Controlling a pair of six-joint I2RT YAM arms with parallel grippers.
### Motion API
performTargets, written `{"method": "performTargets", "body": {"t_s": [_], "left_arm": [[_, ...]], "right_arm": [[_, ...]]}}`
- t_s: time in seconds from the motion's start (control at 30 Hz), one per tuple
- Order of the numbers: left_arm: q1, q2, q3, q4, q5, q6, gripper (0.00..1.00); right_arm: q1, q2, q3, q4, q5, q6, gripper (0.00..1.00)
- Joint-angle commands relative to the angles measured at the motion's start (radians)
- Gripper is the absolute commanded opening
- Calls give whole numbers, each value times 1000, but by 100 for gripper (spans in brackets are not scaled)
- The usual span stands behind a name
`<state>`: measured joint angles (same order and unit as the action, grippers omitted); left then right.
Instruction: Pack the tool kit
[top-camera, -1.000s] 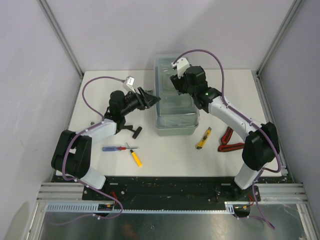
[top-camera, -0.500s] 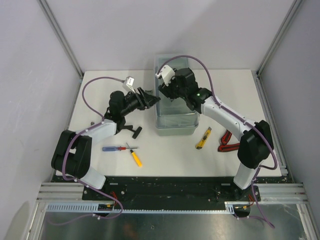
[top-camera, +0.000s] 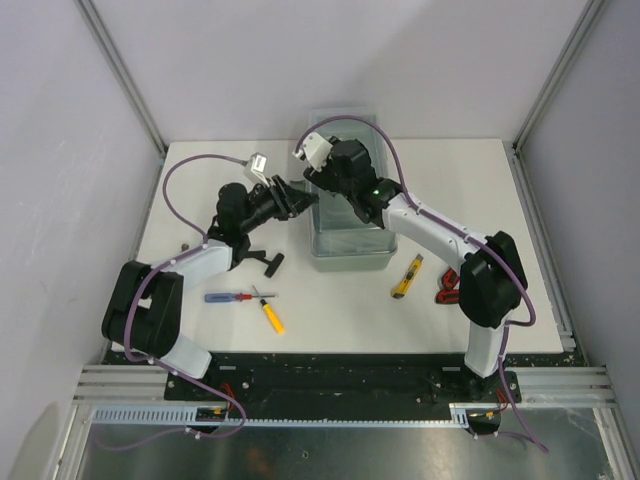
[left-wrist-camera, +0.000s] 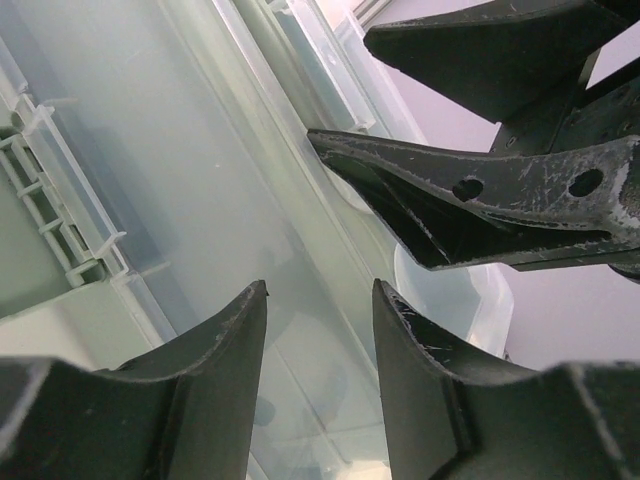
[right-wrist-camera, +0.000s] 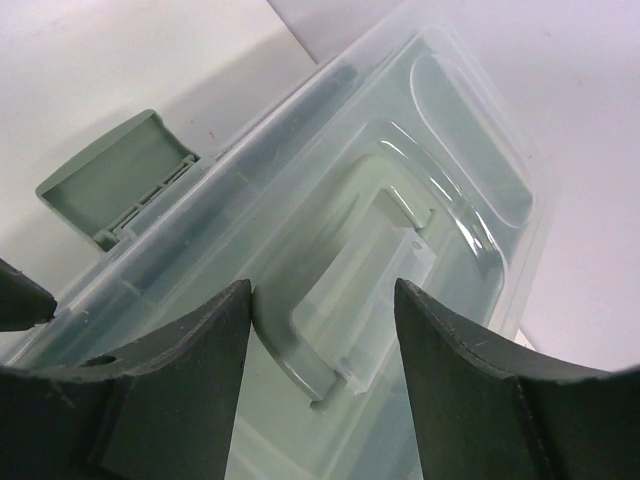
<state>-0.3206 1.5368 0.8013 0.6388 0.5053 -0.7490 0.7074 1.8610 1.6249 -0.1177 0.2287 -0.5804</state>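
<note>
Hands of both arms meet at the far left part of the tool kit (top-camera: 350, 245), which stands in the middle of the counter (top-camera: 470, 180). The left hand (left-wrist-camera: 320, 290) is at a middling spread, with nothing pinched between its fingers. It points at the left edge of the clear lid (right-wrist-camera: 440, 180). The right hand (right-wrist-camera: 322, 290) is also apart and empty. It hangs over the lid's moulded handle recess, and its fingers (left-wrist-camera: 480, 195) sit just beside the left hand's tips.

A sage-green latch (right-wrist-camera: 115, 180) sticks out from the lid's left edge and looks flipped loose. The lid itself lies over the box, and whether it has lifted at all cannot be told from above.

Packing seems barely begun, with the lid the step in hand. Every tool in view lies outside the box on the counter:

- the hammer (top-camera: 268, 262), near the left arm and partly under it
- a blue-handled screwdriver (top-camera: 225, 297) and a yellow one (top-camera: 272, 320), side by side toward the near left
- a yellow knife (top-camera: 405, 278), just right of the box's near corner
- red pliers (top-camera: 448, 294), farther right

What sits inside the box is blurred by the clear plastic.

Crowding is the likely trouble, since two hands share one edge of the lid. The right arm's elbow also hangs over the pliers and hides part of them. The left forearm shades the hammer, so either pick probably calls for that arm to clear away first.
</note>
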Motion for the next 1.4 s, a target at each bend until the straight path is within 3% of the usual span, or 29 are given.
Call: {"method": "performTargets", "body": {"t_s": [0.0,0.13,0.83,1.23,1.37], "left_arm": [[-19,52,-65,-240,28,69,45],[-19,53,-66,-241,26,71,42],[-19,63,-62,-243,13,58,40],[-28,72,-53,-243,16,56,40],[-30,75,-48,-243,18,58,40]], "right_arm": [[2,28,-3,36,165,14,62],[-6,-17,-18,84,224,46,60],[-64,-150,-60,54,202,159,52],[-198,-202,-155,21,-94,479,55],[-249,-199,-163,22,-289,623,56]]}}
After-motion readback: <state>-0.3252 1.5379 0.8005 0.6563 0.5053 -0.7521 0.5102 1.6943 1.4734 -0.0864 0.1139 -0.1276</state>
